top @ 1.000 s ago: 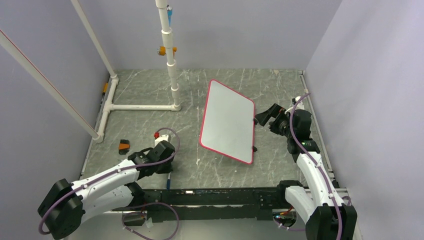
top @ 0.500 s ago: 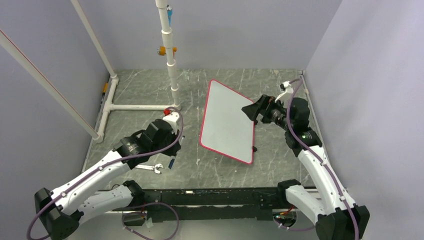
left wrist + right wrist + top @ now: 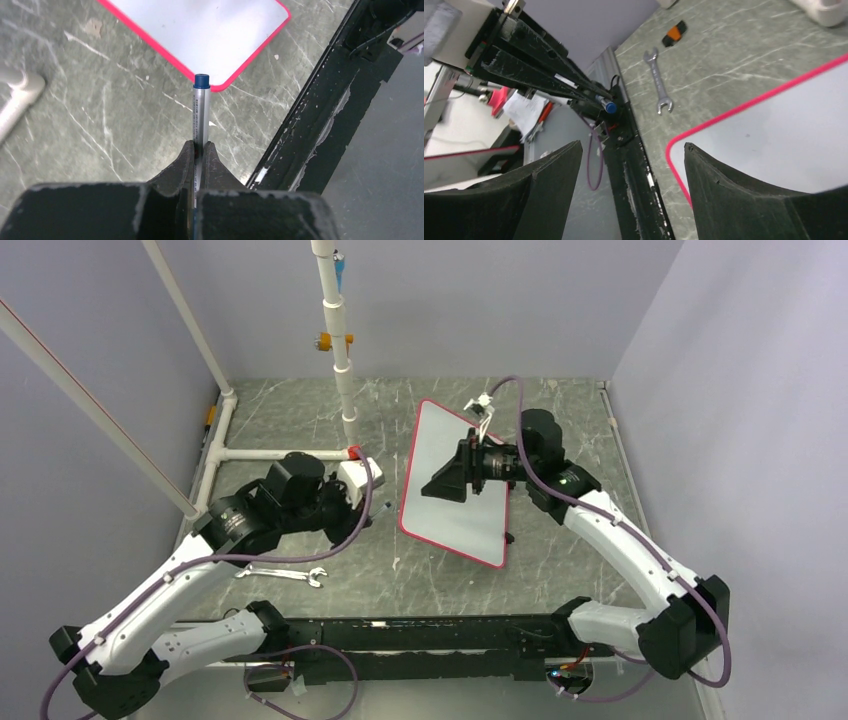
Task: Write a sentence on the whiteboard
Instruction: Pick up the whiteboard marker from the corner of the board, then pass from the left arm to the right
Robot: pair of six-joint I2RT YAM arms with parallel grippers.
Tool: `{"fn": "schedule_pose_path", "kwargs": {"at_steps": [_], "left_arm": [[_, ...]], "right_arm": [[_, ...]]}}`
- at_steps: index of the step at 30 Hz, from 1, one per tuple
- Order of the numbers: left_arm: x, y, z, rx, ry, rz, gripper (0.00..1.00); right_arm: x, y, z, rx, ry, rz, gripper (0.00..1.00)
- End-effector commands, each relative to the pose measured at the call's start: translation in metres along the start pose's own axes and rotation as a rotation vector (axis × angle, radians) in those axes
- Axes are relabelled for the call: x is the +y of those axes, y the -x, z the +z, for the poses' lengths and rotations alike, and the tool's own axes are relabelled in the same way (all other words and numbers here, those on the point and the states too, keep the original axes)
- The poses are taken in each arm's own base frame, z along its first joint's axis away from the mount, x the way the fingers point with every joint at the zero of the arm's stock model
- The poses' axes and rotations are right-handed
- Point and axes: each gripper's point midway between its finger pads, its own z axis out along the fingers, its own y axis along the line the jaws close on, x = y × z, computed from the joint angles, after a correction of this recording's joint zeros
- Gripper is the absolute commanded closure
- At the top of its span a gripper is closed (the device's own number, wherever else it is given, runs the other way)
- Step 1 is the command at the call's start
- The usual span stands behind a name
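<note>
Left gripper (image 3: 198,146) pinches the marker (image 3: 200,112), blue cap (image 3: 201,80) on; right gripper (image 3: 628,148) hangs spread over the blank whiteboard (image 3: 467,525) at centre frame. Best to align them squarely so the right jaws close on the cap alone

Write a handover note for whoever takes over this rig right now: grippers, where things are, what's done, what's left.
Left gripper: shut on the marker, blue end pointing out and apparently capped, held beside the left edge of the whiteboard.
Right gripper: open, empty, over the whiteboard's middle.
Whiteboard lies on the table, blank. A wrench lies near the left arm.
Done: marker picked up.
Left: uncap it if it is capped, then write the whole sentence.
</note>
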Motion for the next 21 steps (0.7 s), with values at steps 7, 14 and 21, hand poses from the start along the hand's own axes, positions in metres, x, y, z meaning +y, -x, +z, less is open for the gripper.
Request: {"fn": "schedule_pose_path", "kwargs": {"at_steps": [7,14,21], "left_arm": [[-0.022,0.056,0.002,-0.124,-0.146,0.273,1.00],[-0.023,0.073,0.011,-0.118,-0.163,0.309,1.00],[-0.027,0.074,0.018,-0.102,-0.192,0.332,1.00]], "right_arm": [[0.033,-0.010,0.027,0.107,0.139,-0.006,0.34],[0.042,-0.013,0.036,0.126,0.169,-0.008,0.36],[0.042,-0.019,0.046,0.142,0.175,0.005,0.45]]}}
